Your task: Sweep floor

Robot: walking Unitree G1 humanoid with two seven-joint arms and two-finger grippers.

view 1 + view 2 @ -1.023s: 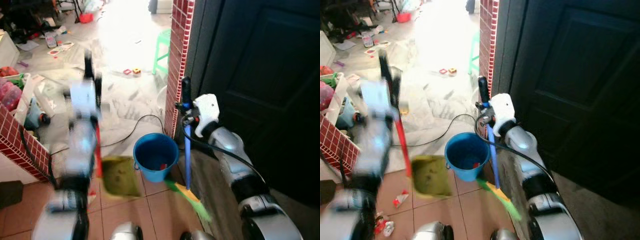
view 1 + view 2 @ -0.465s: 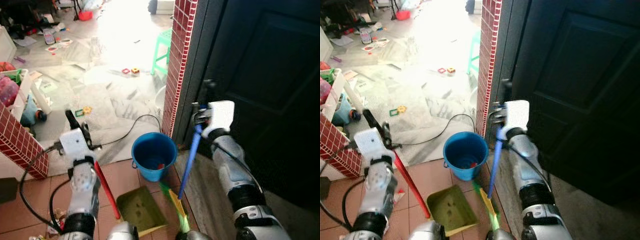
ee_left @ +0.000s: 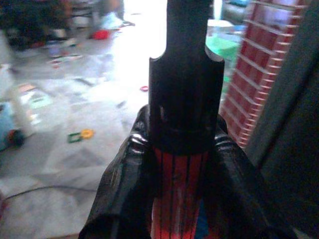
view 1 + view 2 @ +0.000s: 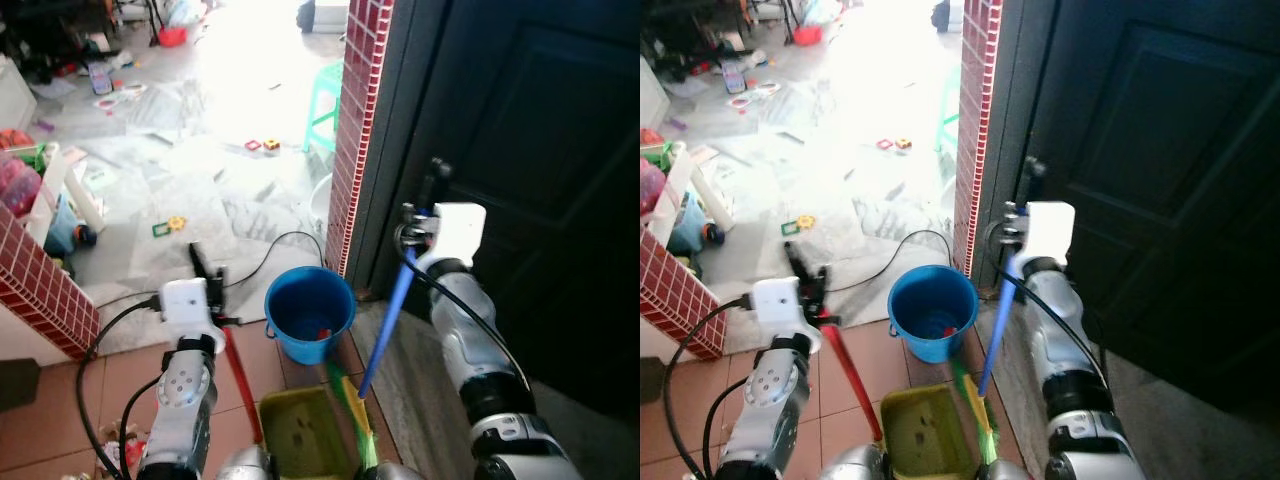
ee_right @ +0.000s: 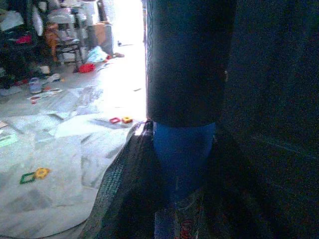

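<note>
Sweeping into the pan now: we have the left end effector (image 4: 205,272) clamped on the red dustpan handle (image 4: 240,385), right end effector (image 4: 428,195) clamped on the blue broom (image 4: 385,320), both just beside the blue bucket (image 4: 309,312); next, we judge, brush debris into the dustpan (image 4: 300,435).

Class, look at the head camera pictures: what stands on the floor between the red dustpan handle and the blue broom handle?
A blue bucket stands between the red dustpan handle and the blue broom handle, as the left eye view shows. Below it lies the yellow-green dustpan.
</note>
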